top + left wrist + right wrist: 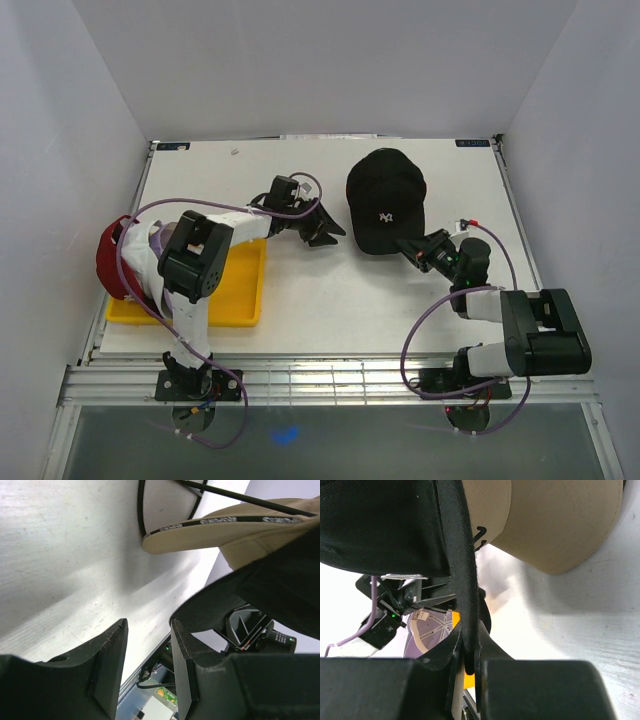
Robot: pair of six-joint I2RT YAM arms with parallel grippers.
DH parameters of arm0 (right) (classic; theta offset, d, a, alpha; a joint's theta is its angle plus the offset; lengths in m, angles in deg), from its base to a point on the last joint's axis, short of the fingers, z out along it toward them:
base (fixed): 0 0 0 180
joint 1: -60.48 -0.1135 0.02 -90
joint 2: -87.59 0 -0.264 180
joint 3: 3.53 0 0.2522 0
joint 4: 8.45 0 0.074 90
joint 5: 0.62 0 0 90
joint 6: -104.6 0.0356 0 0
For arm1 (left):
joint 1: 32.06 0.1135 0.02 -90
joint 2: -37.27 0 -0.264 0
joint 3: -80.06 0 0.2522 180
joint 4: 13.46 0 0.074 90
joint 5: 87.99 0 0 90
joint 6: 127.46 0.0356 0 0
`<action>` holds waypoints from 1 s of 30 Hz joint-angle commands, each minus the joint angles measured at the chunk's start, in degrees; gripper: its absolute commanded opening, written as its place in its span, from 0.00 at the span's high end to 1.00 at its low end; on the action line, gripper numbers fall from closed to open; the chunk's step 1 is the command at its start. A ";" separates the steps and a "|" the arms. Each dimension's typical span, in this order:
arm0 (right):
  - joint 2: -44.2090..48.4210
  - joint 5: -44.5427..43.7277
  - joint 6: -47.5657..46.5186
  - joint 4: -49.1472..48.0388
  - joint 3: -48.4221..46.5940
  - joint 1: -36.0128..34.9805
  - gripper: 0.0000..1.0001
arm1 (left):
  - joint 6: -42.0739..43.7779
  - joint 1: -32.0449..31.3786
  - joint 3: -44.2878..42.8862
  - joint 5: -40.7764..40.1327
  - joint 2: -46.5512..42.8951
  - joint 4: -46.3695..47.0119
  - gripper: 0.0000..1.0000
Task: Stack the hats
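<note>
Top external view: the tray (245, 295) at left holds a red hat (108, 268), which overhangs its rim. The left end effector (325, 232) stands half open and empty. The black hat (385, 195) sits on the desk (330, 320) over a tan hat (555, 520), and the right end effector (412, 248) is clamped on the black brim. The hats look light and floppy; the stiffer brim seems the best hold

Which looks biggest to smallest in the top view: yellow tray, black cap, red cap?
1. yellow tray, going by its outline, though the left arm covers much of it.
2. black cap, fully in view.
3. red cap, only partly showing behind the arm, so its rank is unsure.
</note>
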 commanded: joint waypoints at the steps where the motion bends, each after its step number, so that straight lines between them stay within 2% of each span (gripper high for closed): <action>1: -3.56 -3.10 -1.43 7.58 2.31 0.56 0.92 | 1.36 -0.09 -2.32 -0.18 -5.17 -1.38 0.50; 5: -5.32 -3.01 -1.34 6.26 2.66 0.47 0.92 | 1.27 -0.09 -2.41 -0.18 -5.97 -1.56 0.50; 13: -9.72 -2.57 -1.07 3.45 3.10 0.47 0.84 | 1.45 -0.09 -2.06 -0.36 -7.55 -2.17 0.50; 20: -11.56 -2.13 -1.16 1.86 3.45 0.47 0.69 | 1.45 -0.09 -1.97 -0.44 -8.78 -2.52 0.50; 25: -12.88 -1.17 -1.51 1.86 2.75 0.47 0.63 | 1.62 -0.09 -2.06 -0.53 -9.57 -3.05 0.50; 30: -13.94 -0.20 -2.48 3.36 1.17 0.47 0.52 | 1.89 -0.09 -1.97 -0.62 -10.54 -3.32 0.50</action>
